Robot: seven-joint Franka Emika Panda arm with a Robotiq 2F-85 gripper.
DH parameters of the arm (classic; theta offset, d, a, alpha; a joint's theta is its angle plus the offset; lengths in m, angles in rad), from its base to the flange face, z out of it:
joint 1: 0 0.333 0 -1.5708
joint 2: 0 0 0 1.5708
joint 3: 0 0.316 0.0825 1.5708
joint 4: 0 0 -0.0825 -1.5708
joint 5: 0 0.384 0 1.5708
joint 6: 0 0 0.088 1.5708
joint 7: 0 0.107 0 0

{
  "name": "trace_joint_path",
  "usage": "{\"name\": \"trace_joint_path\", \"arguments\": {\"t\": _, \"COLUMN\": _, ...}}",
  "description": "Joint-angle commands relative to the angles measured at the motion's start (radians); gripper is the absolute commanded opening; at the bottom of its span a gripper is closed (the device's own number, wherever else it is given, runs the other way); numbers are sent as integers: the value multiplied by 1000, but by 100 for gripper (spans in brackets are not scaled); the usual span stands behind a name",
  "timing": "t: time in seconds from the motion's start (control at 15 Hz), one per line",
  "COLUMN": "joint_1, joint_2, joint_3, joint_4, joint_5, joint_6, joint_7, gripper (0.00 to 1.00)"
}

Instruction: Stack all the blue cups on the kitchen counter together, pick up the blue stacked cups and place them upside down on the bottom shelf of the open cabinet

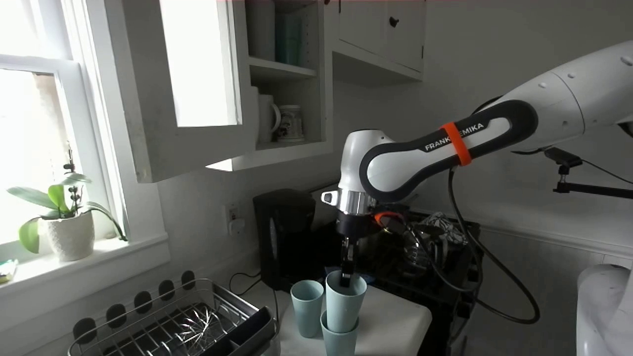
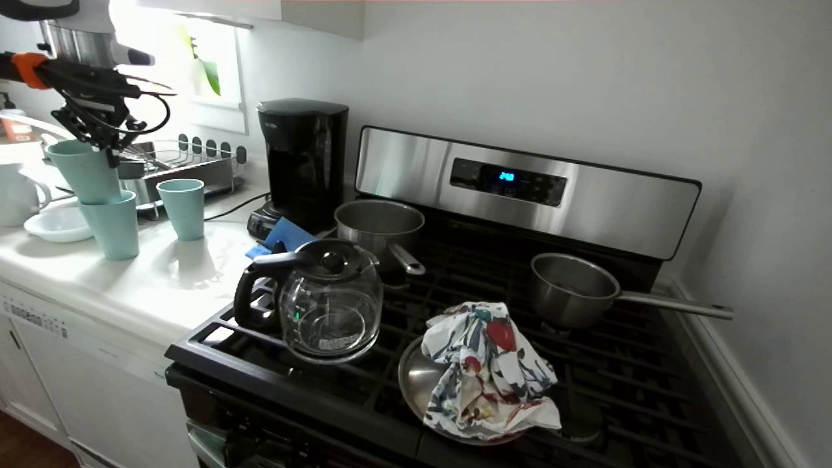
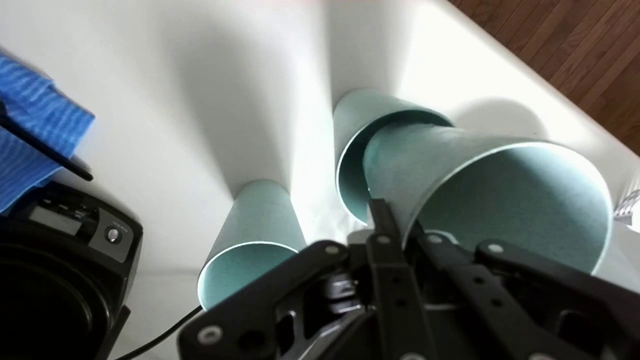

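Three pale blue cups show on the white kitchen counter (image 2: 188, 279). My gripper (image 3: 400, 220) is shut on the rim of the upper blue cup (image 1: 344, 310), one finger outside its wall and one inside. That cup's base sits within the mouth of a lower blue cup (image 2: 114, 227), with most of the upper one standing above the rim. Apart from this pair, another blue cup (image 3: 255, 220) stands upright, mouth up. In an exterior view the open cabinet (image 1: 326, 99) hangs above, its door swung out; mugs stand on its bottom shelf (image 1: 292, 149).
A black coffee maker (image 2: 305, 156) and a dish rack (image 1: 212, 306) stand near the cups. A white mug (image 2: 16, 195) and white bowl (image 2: 62, 224) sit beside the stack. The stove bears a glass carafe (image 2: 331, 305) and pots. A blue cloth (image 3: 40, 125) lies by the coffee maker.
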Motion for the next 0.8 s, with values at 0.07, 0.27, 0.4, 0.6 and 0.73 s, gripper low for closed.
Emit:
{"name": "trace_joint_path", "arguments": {"t": 0.07, "joint_1": -1, "joint_2": 57, "joint_3": 10, "joint_4": 4, "joint_5": 34, "joint_6": 34, "joint_7": -33, "gripper": 7}}
{"name": "trace_joint_path", "arguments": {"t": 0.27, "joint_1": -3, "joint_2": 71, "joint_3": 18, "joint_4": 2, "joint_5": 30, "joint_6": 46, "joint_7": -39, "gripper": 34}}
{"name": "trace_joint_path", "arguments": {"t": 0.4, "joint_1": -5, "joint_2": 67, "joint_3": 23, "joint_4": -2, "joint_5": 24, "joint_6": 41, "joint_7": -36, "gripper": 47}}
{"name": "trace_joint_path", "arguments": {"t": 0.6, "joint_1": -8, "joint_2": 76, "joint_3": 23, "joint_4": -16, "joint_5": 23, "joint_6": 40, "joint_7": -37, "gripper": 68}}
{"name": "trace_joint_path", "arguments": {"t": 0.73, "joint_1": -10, "joint_2": 87, "joint_3": 25, "joint_4": -35, "joint_5": 18, "joint_6": 55, "joint_7": -30, "gripper": 82}}
